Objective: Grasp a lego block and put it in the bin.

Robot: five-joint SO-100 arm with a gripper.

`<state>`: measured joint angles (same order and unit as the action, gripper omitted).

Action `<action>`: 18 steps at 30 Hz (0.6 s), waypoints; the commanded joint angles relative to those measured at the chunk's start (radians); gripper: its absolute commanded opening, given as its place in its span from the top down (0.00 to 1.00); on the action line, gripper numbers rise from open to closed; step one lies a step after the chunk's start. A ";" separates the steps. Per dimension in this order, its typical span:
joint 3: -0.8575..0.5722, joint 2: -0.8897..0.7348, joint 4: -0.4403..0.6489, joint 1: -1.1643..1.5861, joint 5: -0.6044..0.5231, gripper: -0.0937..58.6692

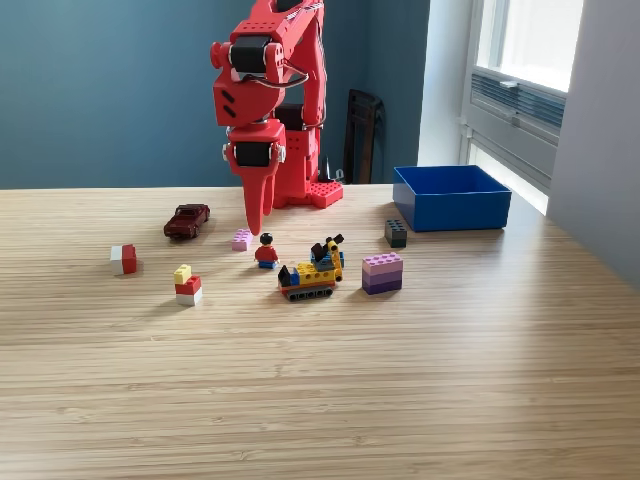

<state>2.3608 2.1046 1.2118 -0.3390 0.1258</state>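
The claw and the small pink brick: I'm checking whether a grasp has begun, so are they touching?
Apart. In the exterior view the claw tip hangs to the right of the pink brick.

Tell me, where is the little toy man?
In the exterior view the little toy man stands near the table's middle, just below the gripper, between the pink brick on the left and the yellow digger on the right.

Blue bin (452, 212) — low-walled, upright, exterior view's right
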 commanded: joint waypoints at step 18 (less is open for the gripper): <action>0.029 0.044 -0.146 -0.118 0.087 0.50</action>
<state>2.3884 2.1230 1.0861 -0.4433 0.2194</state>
